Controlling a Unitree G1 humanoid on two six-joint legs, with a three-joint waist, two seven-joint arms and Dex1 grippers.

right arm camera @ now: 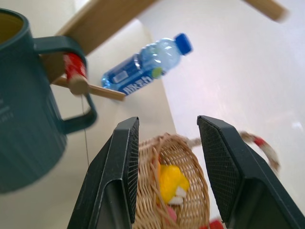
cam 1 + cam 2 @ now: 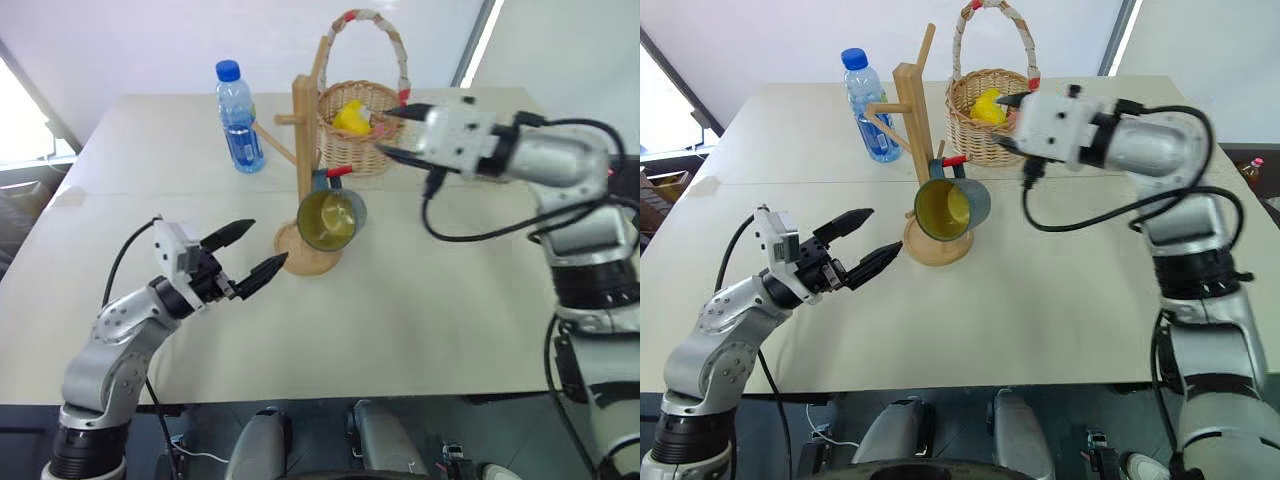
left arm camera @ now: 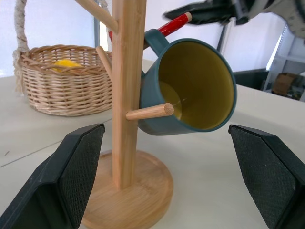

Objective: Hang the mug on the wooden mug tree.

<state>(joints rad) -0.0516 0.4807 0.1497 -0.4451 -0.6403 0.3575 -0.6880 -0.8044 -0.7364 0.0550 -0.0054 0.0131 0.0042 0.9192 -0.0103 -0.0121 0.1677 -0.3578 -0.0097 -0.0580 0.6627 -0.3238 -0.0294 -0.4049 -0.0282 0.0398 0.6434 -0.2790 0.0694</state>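
Mug [image 2: 331, 219] hangs by its handle on a red-tipped peg of the mug tree [image 2: 305, 170], mouth tilted toward camera. Right gripper [image 2: 390, 131] at two o'clock of the mug, jaws apart and empty, before the basket [image 2: 357, 128]. Left gripper [image 2: 255, 252] at eight o'clock, jaws wide, possibly just clear of the base. Bottle [image 2: 238, 117] at eleven o'clock.

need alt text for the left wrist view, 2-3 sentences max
A teal-blue ceramic mug with a yellow-green inside hangs by its loop handle from a red-tipped peg of the light wooden mug tree, its mouth tilted toward the camera. The left gripper frames the tree with both black fingers spread wide, holding nothing. A woven wicker basket sits behind on the pale table.
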